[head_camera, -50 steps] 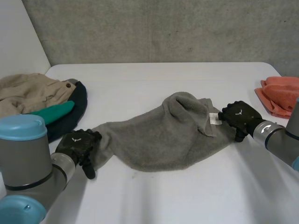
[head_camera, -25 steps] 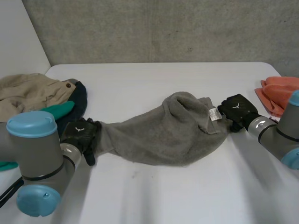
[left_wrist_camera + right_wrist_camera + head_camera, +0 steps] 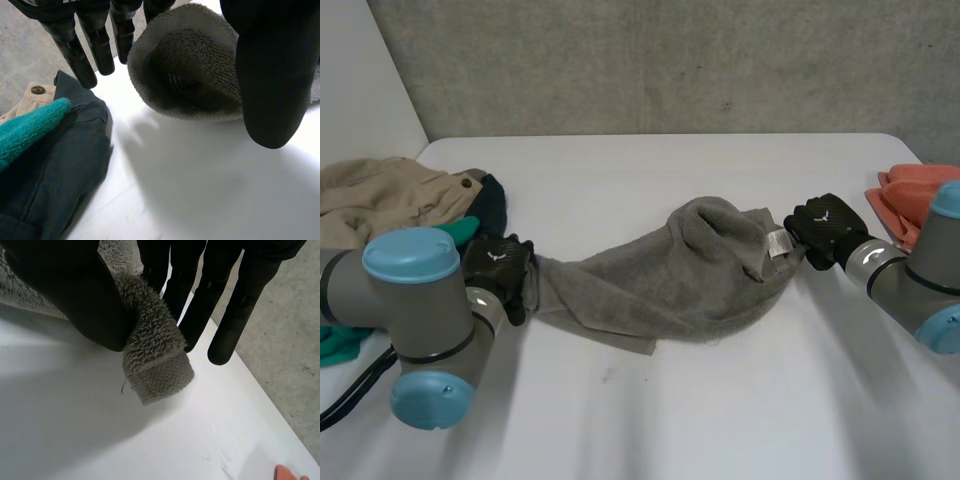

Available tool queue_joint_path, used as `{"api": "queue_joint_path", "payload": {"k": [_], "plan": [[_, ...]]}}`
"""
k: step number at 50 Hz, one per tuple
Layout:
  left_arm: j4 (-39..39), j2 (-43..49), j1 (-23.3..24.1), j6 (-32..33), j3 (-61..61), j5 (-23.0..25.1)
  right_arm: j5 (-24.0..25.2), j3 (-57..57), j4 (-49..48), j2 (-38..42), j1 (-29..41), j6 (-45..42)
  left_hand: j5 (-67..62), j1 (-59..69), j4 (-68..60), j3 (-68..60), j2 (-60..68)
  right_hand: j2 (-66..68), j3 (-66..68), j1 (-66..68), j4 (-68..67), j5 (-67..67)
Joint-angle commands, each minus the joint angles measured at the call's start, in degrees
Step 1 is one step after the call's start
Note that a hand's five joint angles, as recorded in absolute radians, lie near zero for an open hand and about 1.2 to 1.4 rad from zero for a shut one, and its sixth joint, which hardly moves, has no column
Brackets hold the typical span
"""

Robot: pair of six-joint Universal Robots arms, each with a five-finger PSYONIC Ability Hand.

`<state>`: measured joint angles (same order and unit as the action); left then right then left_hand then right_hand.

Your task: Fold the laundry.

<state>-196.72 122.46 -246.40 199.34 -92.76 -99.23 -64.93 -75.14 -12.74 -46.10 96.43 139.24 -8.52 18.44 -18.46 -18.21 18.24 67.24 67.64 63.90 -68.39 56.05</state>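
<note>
The grey towel (image 3: 680, 280) lies bunched across the middle of the white table (image 3: 720, 420), its long way running side to side. In front of it the table is bare. The left hand (image 3: 498, 268) pinches the towel's left end, and the right hand (image 3: 825, 228) pinches its right corner. Farther back sit a clothes pile (image 3: 380, 210) and an orange cloth (image 3: 910, 200).

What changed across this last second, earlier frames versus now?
The left hand moved toward the far side of the table while the right hand barely shifted, and the grey towel moved only a little: the left hand pinching its left end, the right hand its right corner. Neither let go. The clothes pile and orange cloth stayed put.
</note>
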Motion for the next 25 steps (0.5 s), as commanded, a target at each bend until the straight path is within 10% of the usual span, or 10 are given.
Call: {"api": "queue_joint_path", "payload": {"k": [1, 25], "plan": [[-0.6, 1.7, 0.3, 0.0, 1.9, 1.2, -1.3, -0.4, 4.4, -1.9, -0.5, 0.4, -8.2, 8.2, -8.2, -8.5, 8.4, 12.8, 12.4, 16.1, -11.6, 13.9], [-5.0, -7.8, 1.8, 1.5, -5.4, 2.2, -2.7, -0.6, 7.3, -2.8, -0.5, 0.1, -0.3, 0.4, -0.3, -0.6, 0.6, 12.8, 12.4, 16.1, -11.6, 13.9]]}}
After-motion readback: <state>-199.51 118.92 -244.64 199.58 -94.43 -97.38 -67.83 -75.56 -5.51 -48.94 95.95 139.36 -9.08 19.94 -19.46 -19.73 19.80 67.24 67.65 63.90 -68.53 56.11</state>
